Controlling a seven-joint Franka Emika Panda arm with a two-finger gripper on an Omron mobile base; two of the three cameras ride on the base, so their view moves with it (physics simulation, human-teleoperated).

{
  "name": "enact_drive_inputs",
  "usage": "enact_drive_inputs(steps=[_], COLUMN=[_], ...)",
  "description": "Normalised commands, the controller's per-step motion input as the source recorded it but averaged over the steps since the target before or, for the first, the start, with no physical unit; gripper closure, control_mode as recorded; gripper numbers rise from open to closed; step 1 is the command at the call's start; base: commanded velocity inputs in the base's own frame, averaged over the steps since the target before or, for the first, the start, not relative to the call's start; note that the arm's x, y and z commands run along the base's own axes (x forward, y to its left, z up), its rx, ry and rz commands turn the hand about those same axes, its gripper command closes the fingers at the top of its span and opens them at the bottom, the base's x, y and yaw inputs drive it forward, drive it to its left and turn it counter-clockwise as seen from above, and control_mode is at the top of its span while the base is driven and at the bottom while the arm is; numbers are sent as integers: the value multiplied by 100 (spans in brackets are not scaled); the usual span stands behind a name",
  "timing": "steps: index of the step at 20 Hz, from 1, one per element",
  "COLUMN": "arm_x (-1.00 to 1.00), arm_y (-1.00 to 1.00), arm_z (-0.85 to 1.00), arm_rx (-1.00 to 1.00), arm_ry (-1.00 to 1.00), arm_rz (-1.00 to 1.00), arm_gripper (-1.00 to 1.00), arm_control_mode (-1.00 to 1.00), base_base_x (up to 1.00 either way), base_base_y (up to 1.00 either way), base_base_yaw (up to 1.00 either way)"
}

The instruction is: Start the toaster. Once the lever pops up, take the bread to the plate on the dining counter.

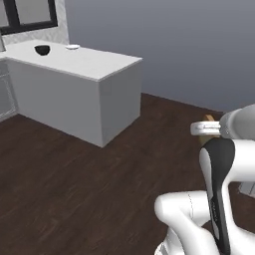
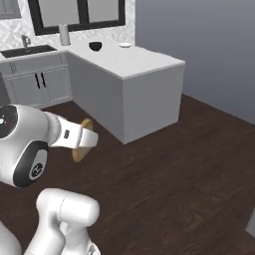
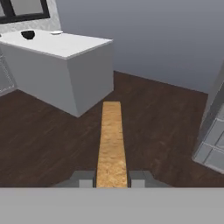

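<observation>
Dark wood floor (image 1: 74,184) stretches ahead of me under a plain grey-blue wall (image 2: 199,45). Across it stands the dining counter (image 1: 94,64), a pale tabletop on a blank grey block, with open floor between it and me. On its far part sits a dark bowl (image 1: 43,50) and, just beside it toward the wall, the small white plate (image 1: 72,47); the two are apart, not touching. In the right base view a sink (image 2: 27,50) with a tap is set in the back worktop over grey cabinets (image 2: 40,84) with dark handles, below a dark-framed window (image 2: 79,15), and a pale upright cylinder (image 2: 64,35) stands near the corner. In the hand view a grey cabinet front (image 3: 212,144) rises at the right edge, well off my line to the counter.

The bread (image 3: 111,142) is in my end effector (image 3: 111,178), held edge-on: in the hand view I see its tan, crumbly edge as a long strip running straight out from the fingertips toward the counter. In the right base view its brown-crusted edge pokes out past the white hand, slightly tilted.

My end effector is partly closed, its two fingers (image 3: 85,178) pressing the slice's flat faces from either side
</observation>
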Motion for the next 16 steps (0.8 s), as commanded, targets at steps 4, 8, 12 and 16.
enact_drive_inputs(steps=[4,8,12,16], arm_x=[0,0,0,0], arm_y=[0,0,0,0], arm_z=[0,0,0,0], arm_rx=[0,0,0,0], arm_ry=[0,0,0,0], arm_rz=[0,0,0,0], arm_gripper=[100,100,100,100], arm_control_mode=[100,100,100,100], base_base_x=[100,100,100,100], base_base_y=[0,3,2,2], base_base_yaw=[-28,-24,-22,-22])
